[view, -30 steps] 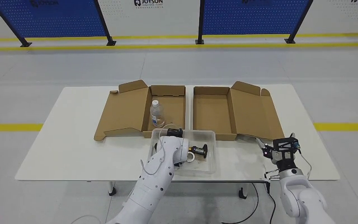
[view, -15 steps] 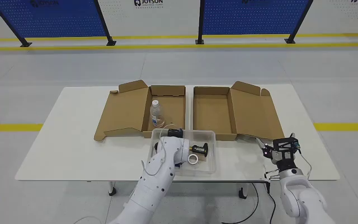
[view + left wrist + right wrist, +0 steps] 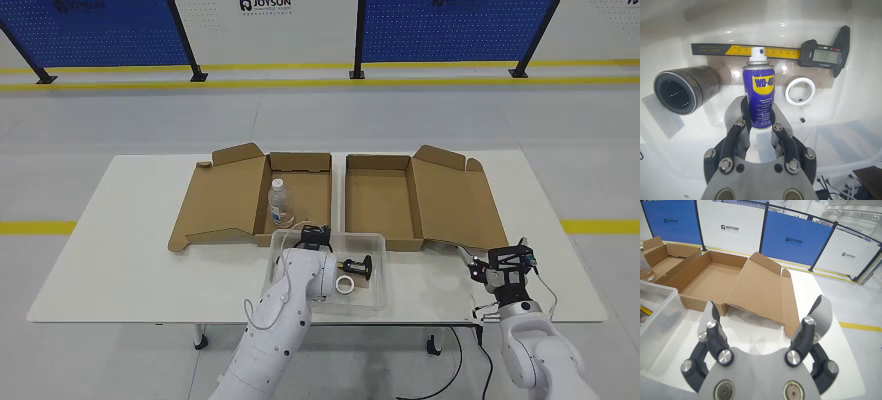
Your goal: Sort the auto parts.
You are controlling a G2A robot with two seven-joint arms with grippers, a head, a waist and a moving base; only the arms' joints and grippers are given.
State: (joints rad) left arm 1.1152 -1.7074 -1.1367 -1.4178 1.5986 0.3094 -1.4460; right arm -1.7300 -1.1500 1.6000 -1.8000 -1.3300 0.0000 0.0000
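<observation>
My left gripper [image 3: 758, 103] is inside the clear plastic bin [image 3: 375, 240], shut on the lower half of a blue and yellow spray can [image 3: 761, 89]. The can's white nozzle points away from the wrist. Around it in the bin lie a dark steel linear bearing [image 3: 685, 89], a black and yellow digital caliper [image 3: 772, 52] and a white metal ring [image 3: 800, 90]. My right gripper [image 3: 766, 309] stands open with nothing in it above the table's front right part [image 3: 500, 262], short of the right cardboard box [image 3: 715, 275].
Two open cardboard boxes sit behind the bin: the left box [image 3: 305, 195] holds a water bottle [image 3: 280, 203], and the right box [image 3: 380, 205] has a bare floor. Their flaps spread outward. The table's front edge runs close to the bin and the right gripper.
The left arm has shifted a little inside the bin, and the white ring now shows fully beside it. The right arm has kept still.
</observation>
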